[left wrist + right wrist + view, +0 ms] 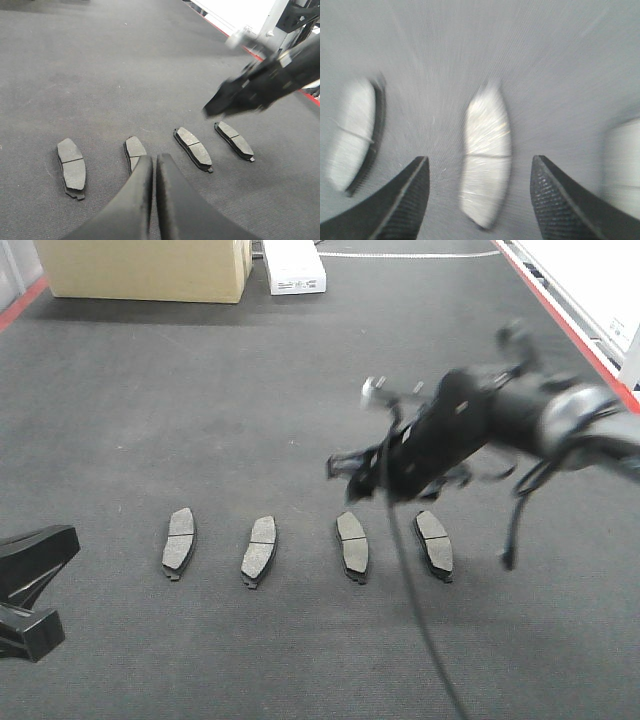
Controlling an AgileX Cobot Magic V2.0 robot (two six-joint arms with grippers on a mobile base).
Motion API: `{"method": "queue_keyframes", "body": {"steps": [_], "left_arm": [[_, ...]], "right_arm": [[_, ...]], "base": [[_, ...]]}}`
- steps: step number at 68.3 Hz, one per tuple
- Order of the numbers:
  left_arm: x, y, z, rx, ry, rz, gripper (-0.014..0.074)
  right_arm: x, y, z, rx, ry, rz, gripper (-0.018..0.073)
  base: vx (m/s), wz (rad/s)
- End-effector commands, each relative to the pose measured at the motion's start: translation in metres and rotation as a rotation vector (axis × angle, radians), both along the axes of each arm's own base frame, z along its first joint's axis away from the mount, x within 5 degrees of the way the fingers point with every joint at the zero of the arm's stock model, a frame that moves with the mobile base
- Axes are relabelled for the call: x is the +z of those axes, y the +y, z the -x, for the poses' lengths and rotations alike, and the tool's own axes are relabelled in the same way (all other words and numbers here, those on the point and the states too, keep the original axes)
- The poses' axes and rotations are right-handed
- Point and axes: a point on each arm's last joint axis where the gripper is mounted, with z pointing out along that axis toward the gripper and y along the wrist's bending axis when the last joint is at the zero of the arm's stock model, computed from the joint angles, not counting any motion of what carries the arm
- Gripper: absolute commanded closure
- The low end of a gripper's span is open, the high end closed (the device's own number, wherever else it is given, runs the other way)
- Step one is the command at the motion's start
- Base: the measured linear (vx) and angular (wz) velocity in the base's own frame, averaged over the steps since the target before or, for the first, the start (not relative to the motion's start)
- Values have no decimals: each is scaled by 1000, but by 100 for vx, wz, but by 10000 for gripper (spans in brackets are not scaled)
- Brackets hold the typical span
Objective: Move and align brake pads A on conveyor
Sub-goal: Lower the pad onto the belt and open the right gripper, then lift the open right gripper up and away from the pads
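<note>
Four brake pads A lie in a row on the dark conveyor belt (300, 390): the first (179, 542), second (259, 550), third (352, 545) and fourth (434, 543) from the left. My right gripper (345, 465) hangs blurred above the row's right half. In the right wrist view it (480, 160) is open, with one blurred pad (486, 150) on the belt below and between its fingers and a pad on each side. My left gripper (153, 160) is shut and empty, low at the left (60, 545), with its tips near the second pad (135, 150).
A cardboard box (150, 265) and a white box (295, 270) stand at the belt's far end. Red frame rails run along the right edge (565, 315) and the far left edge (20, 302). A black cable (420, 620) hangs from the right arm.
</note>
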Motion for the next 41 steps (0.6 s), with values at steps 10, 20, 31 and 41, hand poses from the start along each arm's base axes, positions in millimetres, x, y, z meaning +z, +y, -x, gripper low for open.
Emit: {"method": "queue_keyframes", "body": {"steps": [10, 20, 31, 41], "left_arm": [[13, -3, 0, -25, -67, 41, 603], [13, -3, 0, -25, -67, 41, 603], [13, -3, 0, -25, -67, 41, 603], [13, -3, 0, -25, -67, 41, 603]], "right_arm": [[71, -32, 30, -50, -212, 58, 122], [79, -52, 74, -73, -281, 70, 122], [90, -73, 121, -66, -398, 85, 122], [106, -92, 165, -55, -527, 90, 126]], "base": [[0, 0], [0, 0], [0, 0], [0, 0]]}}
